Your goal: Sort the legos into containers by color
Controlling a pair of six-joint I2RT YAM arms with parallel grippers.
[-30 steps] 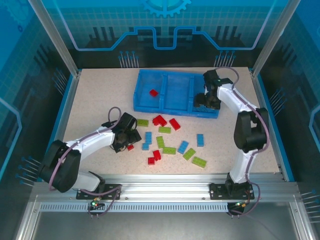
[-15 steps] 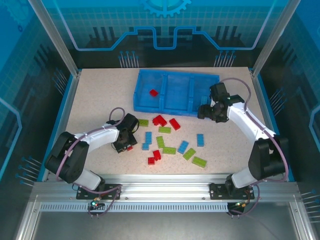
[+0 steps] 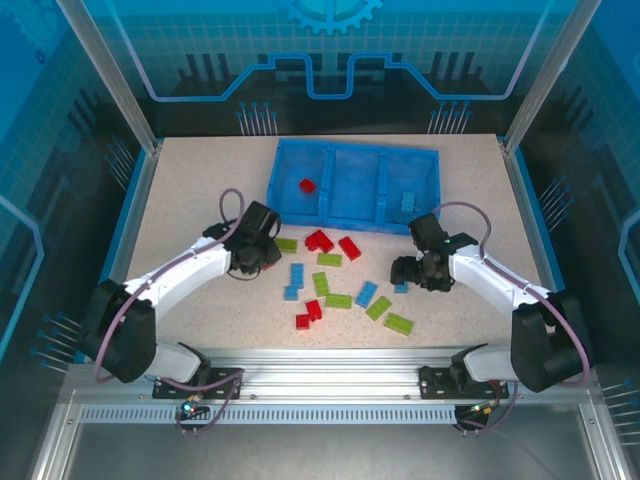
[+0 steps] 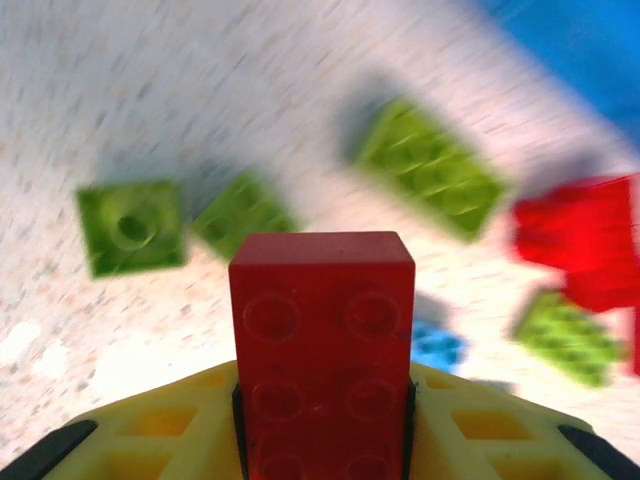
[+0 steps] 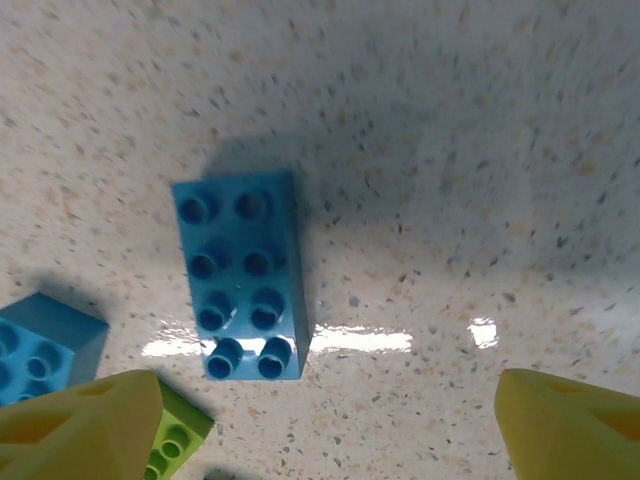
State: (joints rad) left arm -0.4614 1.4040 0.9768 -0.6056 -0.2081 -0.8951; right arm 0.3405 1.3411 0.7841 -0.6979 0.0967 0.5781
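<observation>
Snugly in left claw, red brick

The overhead view is bright, even and sharp, with short soft shadows on the table. The left wrist view is smeared by blur except the close red brick. In the right wrist view a glare streak lies beside the blue brick.

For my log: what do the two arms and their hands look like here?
White shells with black joints on the left arm and right arm; a purple-grey cable loops along each. The black left hand and right hand carry yellow fingers.
</observation>
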